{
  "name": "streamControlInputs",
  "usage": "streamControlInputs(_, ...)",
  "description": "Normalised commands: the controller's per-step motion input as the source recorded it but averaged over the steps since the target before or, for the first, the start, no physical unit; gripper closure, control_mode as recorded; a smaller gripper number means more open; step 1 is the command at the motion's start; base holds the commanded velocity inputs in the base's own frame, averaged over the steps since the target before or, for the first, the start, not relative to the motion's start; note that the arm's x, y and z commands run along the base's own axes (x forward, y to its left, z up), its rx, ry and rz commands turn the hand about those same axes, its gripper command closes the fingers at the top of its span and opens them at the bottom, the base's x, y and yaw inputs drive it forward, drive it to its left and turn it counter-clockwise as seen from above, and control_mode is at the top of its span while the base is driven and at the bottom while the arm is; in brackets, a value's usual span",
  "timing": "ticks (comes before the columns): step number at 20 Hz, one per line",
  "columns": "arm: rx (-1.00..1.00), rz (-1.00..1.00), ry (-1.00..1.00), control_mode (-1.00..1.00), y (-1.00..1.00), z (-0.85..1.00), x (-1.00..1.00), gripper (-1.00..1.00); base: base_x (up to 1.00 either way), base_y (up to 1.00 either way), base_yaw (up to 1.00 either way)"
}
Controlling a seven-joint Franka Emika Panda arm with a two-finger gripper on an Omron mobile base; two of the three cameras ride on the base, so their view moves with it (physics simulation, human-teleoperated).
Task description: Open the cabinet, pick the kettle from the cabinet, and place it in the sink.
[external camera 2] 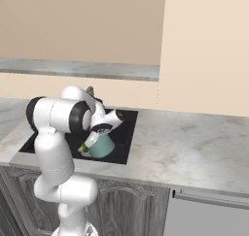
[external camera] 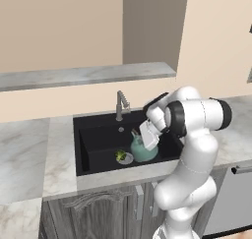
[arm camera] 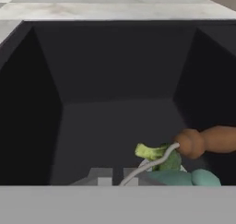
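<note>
The teal-green kettle (external camera: 143, 150) hangs tilted low inside the black sink (external camera: 98, 134), over its right half. My gripper (external camera: 145, 136) is just above it, shut on the thin wire of its handle. In the hand view the light grey fingertips (arm camera: 105, 176) stand close together at the bottom. The wire runs from them up to the reddish-brown handle grip (arm camera: 206, 141), with the teal body (arm camera: 193, 178) below it. From the right base view the kettle (external camera 2: 100, 145) leans under the gripper (external camera 2: 94, 134) inside the sink (external camera 2: 125, 126). The cabinet is in view.
A small green-yellow item on a plate (external camera: 122, 156) lies on the sink floor just left of the kettle. The grey faucet (external camera: 119, 105) stands at the back rim. Marble counter (external camera 2: 185, 147) runs both sides, with a raised ledge (external camera: 88, 75) behind and floor cabinets (external camera: 93, 213) below.
</note>
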Motion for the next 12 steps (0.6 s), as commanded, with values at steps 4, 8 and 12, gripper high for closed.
streamControlInputs(4, 0.00, 0.05, -0.03, -1.00, 0.00, -0.25, 0.15, 1.00, 0.00, 0.00, 0.00)
streamControlInputs(8, 0.04, 0.06, -0.05, -1.00, 0.00, -0.18, 0.17, 1.00, 0.00, 0.00, 0.00)
streamControlInputs(12, 0.02, 0.05, -0.03, -1.00, 0.00, -0.19, 0.17, 1.00, 0.00, 0.00, 0.00)
